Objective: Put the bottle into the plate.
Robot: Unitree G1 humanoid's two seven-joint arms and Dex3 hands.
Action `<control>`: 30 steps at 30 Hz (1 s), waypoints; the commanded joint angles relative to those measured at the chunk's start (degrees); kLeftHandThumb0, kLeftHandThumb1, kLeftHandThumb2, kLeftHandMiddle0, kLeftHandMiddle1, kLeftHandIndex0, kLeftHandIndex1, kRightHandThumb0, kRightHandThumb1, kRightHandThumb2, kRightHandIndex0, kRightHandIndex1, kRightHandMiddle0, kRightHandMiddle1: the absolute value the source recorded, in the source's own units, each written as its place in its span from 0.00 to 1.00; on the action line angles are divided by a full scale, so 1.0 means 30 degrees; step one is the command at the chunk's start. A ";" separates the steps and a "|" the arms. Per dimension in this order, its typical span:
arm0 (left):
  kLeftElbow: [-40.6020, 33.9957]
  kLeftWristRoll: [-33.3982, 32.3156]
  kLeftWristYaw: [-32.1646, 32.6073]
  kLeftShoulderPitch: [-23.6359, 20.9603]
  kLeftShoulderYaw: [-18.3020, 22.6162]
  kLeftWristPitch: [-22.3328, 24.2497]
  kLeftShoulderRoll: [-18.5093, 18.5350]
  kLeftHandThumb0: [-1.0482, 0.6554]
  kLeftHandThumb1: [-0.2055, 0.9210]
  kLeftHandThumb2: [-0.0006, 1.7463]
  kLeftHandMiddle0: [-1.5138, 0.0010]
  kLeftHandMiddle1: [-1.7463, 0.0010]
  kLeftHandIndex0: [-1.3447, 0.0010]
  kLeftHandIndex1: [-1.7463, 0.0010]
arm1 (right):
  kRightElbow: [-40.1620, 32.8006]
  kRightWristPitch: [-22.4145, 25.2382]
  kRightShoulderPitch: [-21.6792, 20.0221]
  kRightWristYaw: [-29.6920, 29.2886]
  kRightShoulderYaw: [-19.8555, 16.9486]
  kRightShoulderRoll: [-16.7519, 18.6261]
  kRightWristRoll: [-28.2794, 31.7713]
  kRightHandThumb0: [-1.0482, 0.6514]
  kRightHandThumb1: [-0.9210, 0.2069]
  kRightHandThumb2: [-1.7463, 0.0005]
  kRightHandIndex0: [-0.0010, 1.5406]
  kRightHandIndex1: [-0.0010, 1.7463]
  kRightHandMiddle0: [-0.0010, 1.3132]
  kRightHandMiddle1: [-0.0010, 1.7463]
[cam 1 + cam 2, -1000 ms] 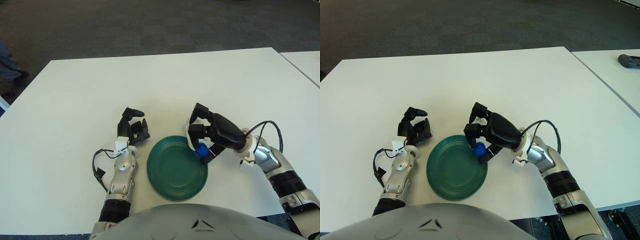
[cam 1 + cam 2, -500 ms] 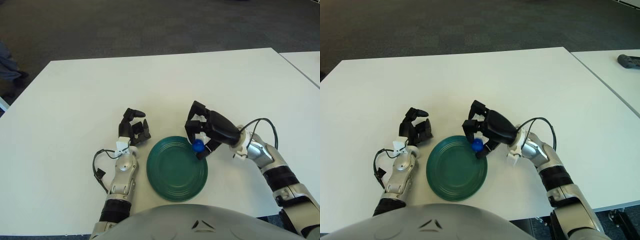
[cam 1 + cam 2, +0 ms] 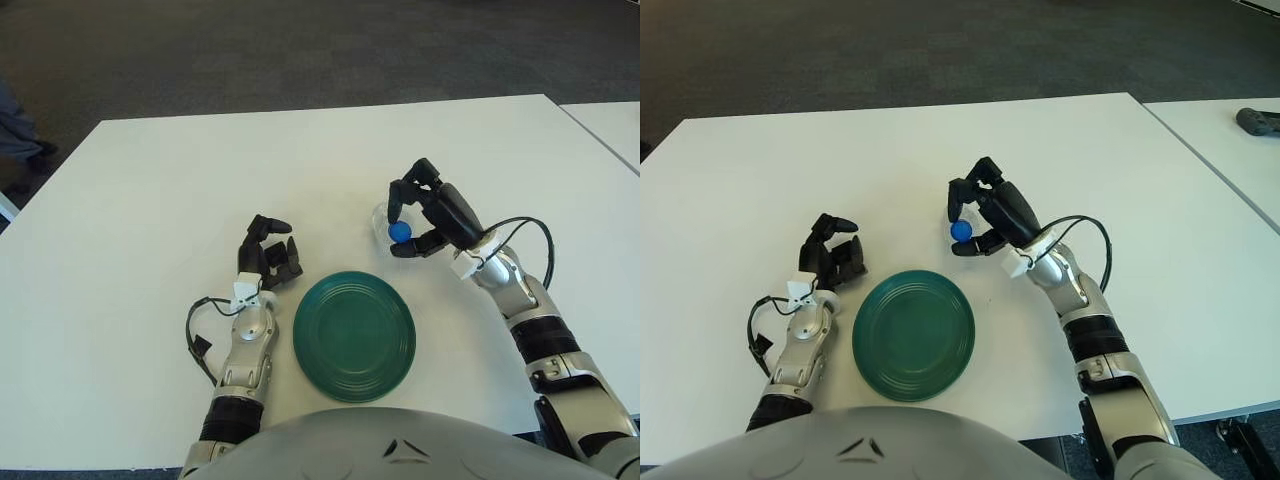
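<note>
No readable writing anywhere in your views, no brand or label on the bottle (image 3: pixel 399 231), the plate (image 3: pixel 354 336) or the hands, so nothing to report there.

Your right hand (image 3: pixel 428 214) is up off the white table (image 3: pixel 180 170), just past the far right edge of the plate. Its fingers (image 3: pixel 410 186) are curled round the bottle, and what you mostly see of it is the blue cap poking out on the left side of the grip, with a bit of clear body behind it. The bottle sits beyond the plate's rim, not over it.

The plate is dark green, empty, close to the near edge of the table and roughly centred in front of you. Your left hand (image 3: pixel 267 256) shows just off the plate's far left edge, fingers loosely curled, holding nothing. A black cable (image 3: pixel 196 330) loops off its wrist on the left.

Room-wise, you've got loads of bare table to the far side and out to the left. On the right the table edge runs diagonally, with a second table (image 3: pixel 1230 140) past a narrow gap, and a dark object (image 3: pixel 1260 121) lying on it.
</note>
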 commanded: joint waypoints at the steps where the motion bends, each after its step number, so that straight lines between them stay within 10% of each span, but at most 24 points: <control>1: 0.0240 0.0015 0.0106 -0.0362 0.0057 -0.0107 -0.0820 0.34 0.52 0.70 0.15 0.00 0.58 0.00 | -0.0576 0.0670 -0.0600 0.0174 -0.0281 0.0208 0.0890 0.54 0.72 0.08 0.86 1.00 0.86 1.00; 30: 0.0644 0.0034 0.0022 -0.0353 -0.0023 -0.0384 -0.0829 0.34 0.53 0.70 0.15 0.00 0.58 0.00 | 0.0576 0.3256 -0.3869 0.0565 -0.0897 0.0790 0.2180 0.59 0.72 0.11 0.88 1.00 0.87 1.00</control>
